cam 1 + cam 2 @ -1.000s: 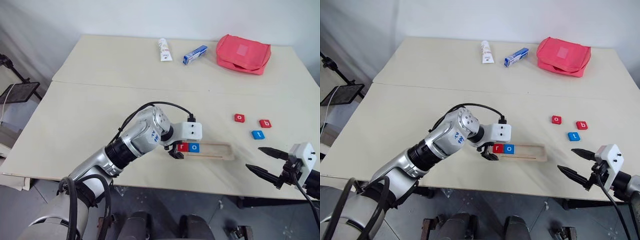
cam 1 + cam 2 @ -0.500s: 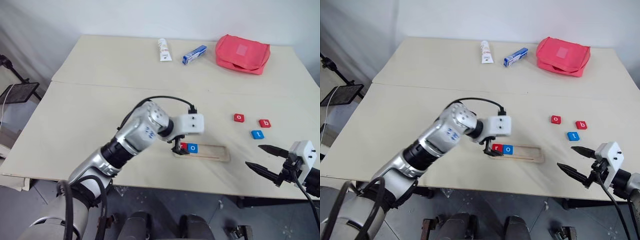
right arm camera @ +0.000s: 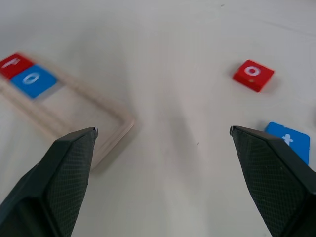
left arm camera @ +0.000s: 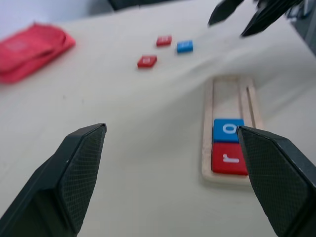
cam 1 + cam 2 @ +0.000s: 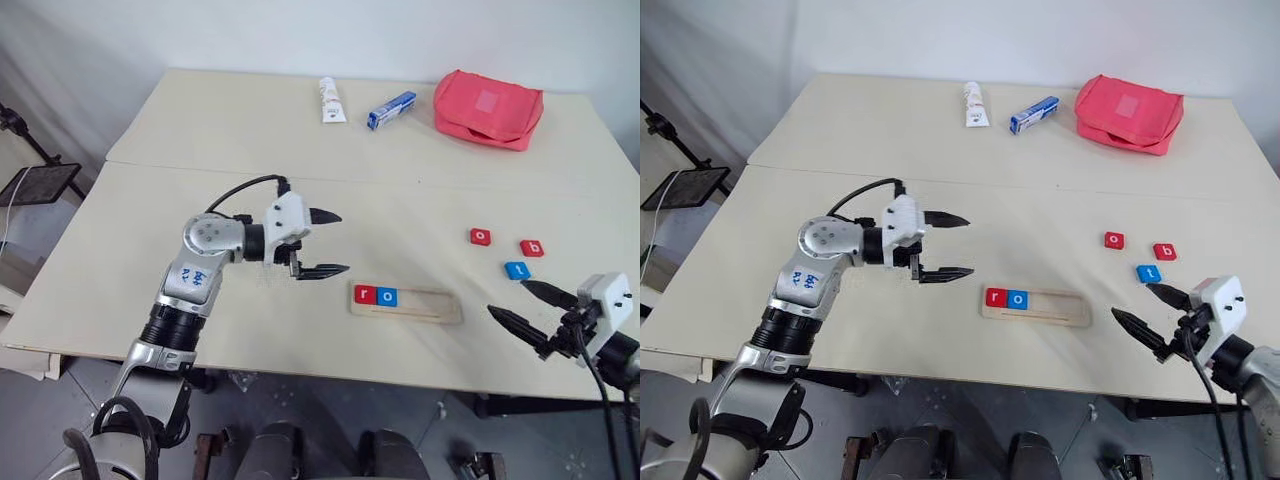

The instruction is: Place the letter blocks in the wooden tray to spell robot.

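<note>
The pale tabletop (image 5: 150,230) carries everything. At its far edge lie a red pouch (image 5: 488,108), a white tube (image 5: 331,100) and, between them, a small blue-and-white box (image 5: 390,109).

Toward the near side sits the wooden tray (image 5: 406,303), a narrow strip lying left to right. The left pincer (image 5: 325,243) hangs above the tabletop just left of the tray, pointing right, its two black fingers spread wide with nothing between them. The right pincer (image 5: 528,308) is at the near right corner, pointing left, jaws also wide apart and holding nothing.

Of the letter blocks, two sit side by side at the left end of the tray, touching: a red r (image 5: 364,294) and a blue o (image 5: 387,297). The rest of the groove is bare. The other three lie loose on the tabletop, right of the tray and farther back: a red o (image 5: 480,237), a red b (image 5: 532,248) and, nearer, a blue t (image 5: 517,270) just beside the right pincer's far finger
</note>
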### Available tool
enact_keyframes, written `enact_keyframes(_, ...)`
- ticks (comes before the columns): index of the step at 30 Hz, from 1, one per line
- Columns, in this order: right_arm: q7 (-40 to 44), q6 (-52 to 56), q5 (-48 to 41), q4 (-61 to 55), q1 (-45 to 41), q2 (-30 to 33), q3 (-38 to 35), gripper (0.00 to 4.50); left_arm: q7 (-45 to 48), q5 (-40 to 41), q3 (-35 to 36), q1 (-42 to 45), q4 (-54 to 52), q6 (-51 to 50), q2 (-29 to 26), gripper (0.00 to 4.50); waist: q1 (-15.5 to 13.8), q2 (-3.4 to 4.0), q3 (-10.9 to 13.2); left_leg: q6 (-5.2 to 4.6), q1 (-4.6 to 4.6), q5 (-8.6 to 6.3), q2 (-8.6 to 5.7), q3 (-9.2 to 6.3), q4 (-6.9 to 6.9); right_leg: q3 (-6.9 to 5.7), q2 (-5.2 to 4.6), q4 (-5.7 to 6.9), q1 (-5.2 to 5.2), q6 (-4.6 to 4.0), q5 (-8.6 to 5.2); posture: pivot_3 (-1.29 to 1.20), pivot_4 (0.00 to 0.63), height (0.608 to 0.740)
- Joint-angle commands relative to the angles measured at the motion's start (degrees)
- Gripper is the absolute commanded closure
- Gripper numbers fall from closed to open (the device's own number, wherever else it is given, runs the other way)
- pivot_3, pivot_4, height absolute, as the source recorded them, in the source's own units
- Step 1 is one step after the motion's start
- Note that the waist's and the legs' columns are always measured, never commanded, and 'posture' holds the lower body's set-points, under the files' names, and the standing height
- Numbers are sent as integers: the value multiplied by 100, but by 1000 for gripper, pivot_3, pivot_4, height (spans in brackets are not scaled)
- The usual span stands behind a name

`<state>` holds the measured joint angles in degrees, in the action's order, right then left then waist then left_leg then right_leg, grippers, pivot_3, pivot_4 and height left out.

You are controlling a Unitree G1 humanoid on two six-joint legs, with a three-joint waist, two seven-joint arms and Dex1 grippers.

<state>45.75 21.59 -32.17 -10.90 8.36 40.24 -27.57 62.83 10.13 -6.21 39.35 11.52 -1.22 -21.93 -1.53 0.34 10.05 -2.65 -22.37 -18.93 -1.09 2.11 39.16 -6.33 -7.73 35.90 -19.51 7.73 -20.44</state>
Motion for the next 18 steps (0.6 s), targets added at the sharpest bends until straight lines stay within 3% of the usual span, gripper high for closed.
enact_keyframes(1, -600, 165, -56, -415, 6, -206, -263, 0, 10, 340, 250, -435, -186, 459, 0, 37, 5, 0, 0, 0, 0, 0, 1, 0, -2, 0, 2, 0, -1, 0, 0, 0, 150, 740)
enact_keyframes(9, -2311, 793, 57, -1315, 138, -881, -518, 0, 895, 1047, 612, -1303, 316, 1790, -39, 37, 8, 5, -3, 1, 6, 0, 3, 2, -2, 3, 2, 5, 0, 0, 0, 0, 150, 740)
enact_keyframes(18, -2918, 1416, -235, -2148, 408, -1060, -665, 0, 1912, 1656, 737, -1198, 918, 2110, -83, 37, 19, 6, -4, 1, 8, 0, 2, 5, -3, 5, 5, 7, 0, 0, 0, 0, 150, 740)
